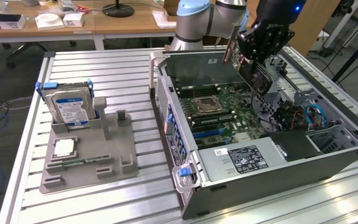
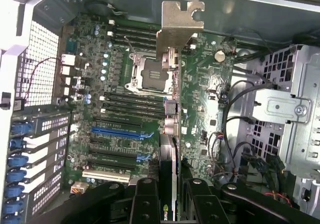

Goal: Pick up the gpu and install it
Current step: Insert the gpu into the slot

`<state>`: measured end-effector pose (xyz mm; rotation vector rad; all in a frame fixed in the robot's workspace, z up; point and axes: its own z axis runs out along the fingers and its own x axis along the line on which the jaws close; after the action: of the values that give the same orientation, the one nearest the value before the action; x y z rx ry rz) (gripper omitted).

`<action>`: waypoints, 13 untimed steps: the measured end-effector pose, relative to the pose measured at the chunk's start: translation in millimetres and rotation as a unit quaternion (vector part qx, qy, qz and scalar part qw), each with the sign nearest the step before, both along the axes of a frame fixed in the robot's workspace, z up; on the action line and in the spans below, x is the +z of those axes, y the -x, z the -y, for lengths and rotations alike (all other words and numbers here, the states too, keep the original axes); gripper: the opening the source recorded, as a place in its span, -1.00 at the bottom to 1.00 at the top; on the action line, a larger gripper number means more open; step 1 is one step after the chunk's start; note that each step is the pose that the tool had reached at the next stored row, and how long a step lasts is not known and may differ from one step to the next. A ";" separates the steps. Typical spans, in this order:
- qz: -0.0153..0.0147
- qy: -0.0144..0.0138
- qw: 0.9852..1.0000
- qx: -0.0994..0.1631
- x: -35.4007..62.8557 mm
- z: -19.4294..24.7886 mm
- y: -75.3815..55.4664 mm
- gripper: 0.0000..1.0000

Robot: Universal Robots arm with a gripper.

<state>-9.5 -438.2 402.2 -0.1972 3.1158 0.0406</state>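
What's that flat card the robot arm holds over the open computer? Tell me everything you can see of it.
It is a thin flat graphics card with a dark cooler face and a silver metal end bracket. The black gripper clamps it from both sides, edge down and tilted, above the green motherboard; it seems not to touch the board.

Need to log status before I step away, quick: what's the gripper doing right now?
Gripper: closed on the gpu, a thin green circuit card with a silver metal end bracket, held over the open grey computer case.
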 end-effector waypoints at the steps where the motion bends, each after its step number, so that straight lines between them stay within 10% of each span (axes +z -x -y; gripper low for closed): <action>1: 0.000 0.000 1.000 0.003 0.0 0.0 0.0 -0.47; 13: 0.000 0.000 0.999 0.037 0.0 0.0 0.0 -0.47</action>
<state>-9.5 -438.2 402.3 -0.3134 3.1072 0.0417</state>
